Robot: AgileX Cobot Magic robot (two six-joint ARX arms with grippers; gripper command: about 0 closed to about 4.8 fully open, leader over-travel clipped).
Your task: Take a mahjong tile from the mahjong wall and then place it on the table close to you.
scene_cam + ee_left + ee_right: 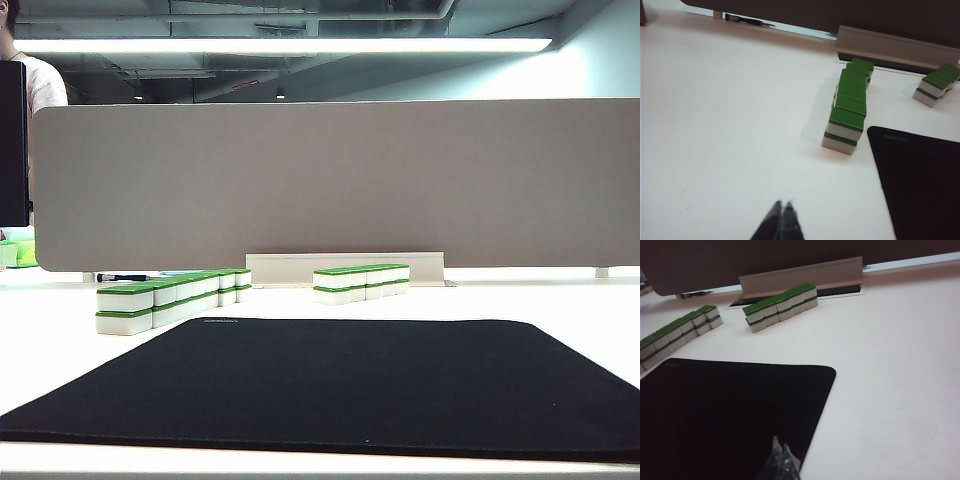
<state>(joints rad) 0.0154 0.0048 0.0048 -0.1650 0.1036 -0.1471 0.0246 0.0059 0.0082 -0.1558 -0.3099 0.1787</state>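
I saw the wide white tabletop (560, 300) running back to a tall grey-beige partition board (330, 180), with a big black mat (340, 385) lying on its near part. The mahjong wall (170, 297), two tiles high, stood on the tabletop just off the mat's far left corner, and a shorter row of tiles (362, 282) sat further back near the board. My left hand (781, 206) hung pinched shut and empty above bare tabletop short of the wall; my right hand (780, 446) hovered over the mat's right edge, tips together, holding nothing.

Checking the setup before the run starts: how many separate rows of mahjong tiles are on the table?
2. The mahjong wall lies at the black mat's far left corner; a shorter row lies farther right, before the partition's metal foot. Both are stacked two high.
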